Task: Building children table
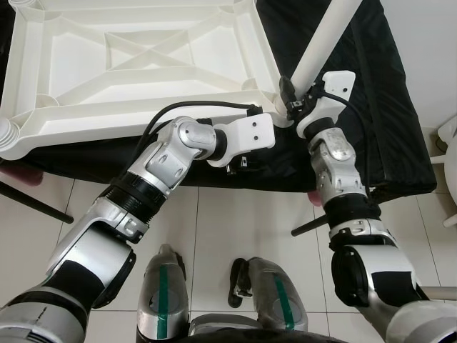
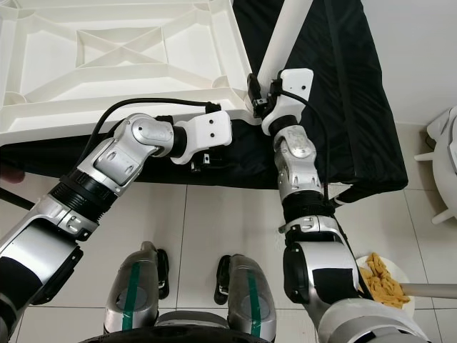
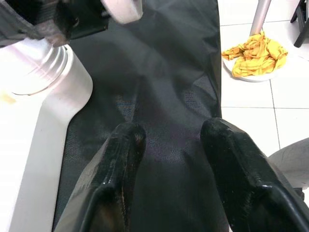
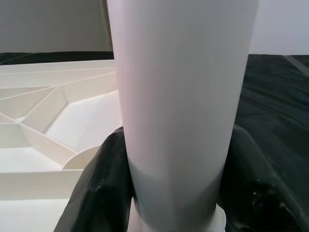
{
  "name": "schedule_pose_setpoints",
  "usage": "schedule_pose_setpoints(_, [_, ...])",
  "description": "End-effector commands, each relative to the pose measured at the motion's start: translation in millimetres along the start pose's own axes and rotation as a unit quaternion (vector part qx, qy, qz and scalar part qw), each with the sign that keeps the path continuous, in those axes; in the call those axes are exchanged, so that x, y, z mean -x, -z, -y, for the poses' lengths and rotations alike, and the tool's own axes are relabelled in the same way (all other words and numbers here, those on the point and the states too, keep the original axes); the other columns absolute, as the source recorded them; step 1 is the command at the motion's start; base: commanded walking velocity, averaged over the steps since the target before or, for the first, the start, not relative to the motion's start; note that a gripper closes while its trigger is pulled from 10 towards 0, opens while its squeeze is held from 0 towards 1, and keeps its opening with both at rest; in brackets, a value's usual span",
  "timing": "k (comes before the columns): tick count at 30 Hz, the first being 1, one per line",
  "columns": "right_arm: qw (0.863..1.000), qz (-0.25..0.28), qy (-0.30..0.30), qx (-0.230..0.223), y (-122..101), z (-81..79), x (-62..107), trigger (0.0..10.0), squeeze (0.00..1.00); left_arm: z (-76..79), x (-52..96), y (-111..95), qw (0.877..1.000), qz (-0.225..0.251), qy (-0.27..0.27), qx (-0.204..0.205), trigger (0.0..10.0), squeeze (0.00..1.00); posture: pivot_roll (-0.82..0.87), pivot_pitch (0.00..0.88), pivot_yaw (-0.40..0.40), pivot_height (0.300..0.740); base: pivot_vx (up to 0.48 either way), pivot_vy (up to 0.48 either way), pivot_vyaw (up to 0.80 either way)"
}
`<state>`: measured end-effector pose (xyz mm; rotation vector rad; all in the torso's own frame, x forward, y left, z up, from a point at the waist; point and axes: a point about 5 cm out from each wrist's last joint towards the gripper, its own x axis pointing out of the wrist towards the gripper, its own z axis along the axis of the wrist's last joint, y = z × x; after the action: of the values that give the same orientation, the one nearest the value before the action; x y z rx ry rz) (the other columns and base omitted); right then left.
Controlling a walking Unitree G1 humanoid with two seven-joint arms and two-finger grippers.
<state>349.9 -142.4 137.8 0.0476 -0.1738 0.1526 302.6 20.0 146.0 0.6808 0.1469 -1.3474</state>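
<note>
Nearest: white tiled floor [image 2: 207, 229], with the robot's two silver-and-green legs on it. To the robot's right on the floor, a white dish of crumpled yellow cloth [image 3: 255, 54] beside a grey metal post.

Left pincer [image 3: 171, 159]: two black fingers [image 3: 120, 159] spread apart with nothing between them, hovering over the black fabric cover [image 3: 164, 87], near the corner of the white piece.

Right pincer [image 4: 176, 183]: black fingers [image 4: 99, 193] clamped on either side of a white plastic cylindrical table leg [image 4: 181, 96], gripped near its lower end. The leg [image 1: 323, 44] rises tilted, away from the robot and to its right, its base at the near right corner socket of the white piece.

Beyond: white plastic children's table top [image 1: 136, 64], lying upside down with its ribbed, cross-braced underside showing, resting on the black-covered tabletop [image 2: 357, 107]. A ridged round corner socket [image 1: 7, 134] sits at its near left corner.
</note>
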Motion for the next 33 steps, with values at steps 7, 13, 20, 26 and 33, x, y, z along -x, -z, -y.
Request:
schedule_pose_setpoints(7, [0.993,-0.026,0.109,-0.023,8,-11.7,1.5,10.0,0.00,5.0,-1.3,-1,1.000,0.003,0.012,-0.002,10.0,0.00,0.05,0.044,-0.072,0.740,0.000,0.000,0.00])
schedule_pose_setpoints(13, [0.994,-0.017,0.107,-0.026,2,-15.3,-0.9,10.0,0.00,4.4,-1.4,-2,1.000,0.004,0.012,-0.001,10.0,0.00,0.05,0.051,-0.073,0.740,0.000,0.000,0.00])
schedule_pose_setpoints(20, [0.993,-0.016,0.116,-0.026,1,-15.1,-0.7,10.0,0.00,3.3,-0.2,-1,1.000,0.003,0.009,0.000,10.0,0.00,0.04,0.057,-0.074,0.740,0.000,0.000,0.00])
schedule_pose_setpoints(26, [0.993,-0.015,0.118,-0.027,-1,-16.5,-1.4,10.0,0.98,2.6,0.2,-1,1.000,0.004,0.007,0.001,10.0,0.00,0.04,0.057,-0.076,0.740,0.000,0.000,0.00])
schedule_pose_setpoints(33, [0.995,-0.010,0.098,-0.028,-3,-16.8,-0.8,10.0,1.00,2.7,0.2,-1,1.000,0.004,0.006,0.002,10.0,0.00,0.04,0.057,-0.075,0.740,0.000,0.000,0.00])
